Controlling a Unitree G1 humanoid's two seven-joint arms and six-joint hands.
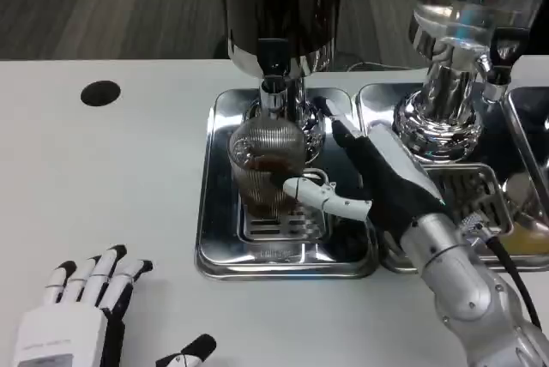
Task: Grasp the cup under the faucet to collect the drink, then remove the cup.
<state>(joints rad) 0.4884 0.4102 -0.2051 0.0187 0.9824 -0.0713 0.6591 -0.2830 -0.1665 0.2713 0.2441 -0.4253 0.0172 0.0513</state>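
Right hand (pixel 377 174) reaches for the ribbed cup (pixel 266 165) under the faucet (pixel 273 93); slick, partly filled, so grip mid-body and keep it level.

The white worktop (pixel 111 195) runs across the whole near field, its far edge meeting a dark carpeted floor (pixel 103 7). A round black hole (pixel 100 93) sits in its surface toward the far left. A square steel drip tray (pixel 214 238) with a slotted grate rests on it at the centre, and a second steel tray (pixel 377 101) lies just beside it to the right. The left hand (pixel 81 307) rests flat on the near left part.
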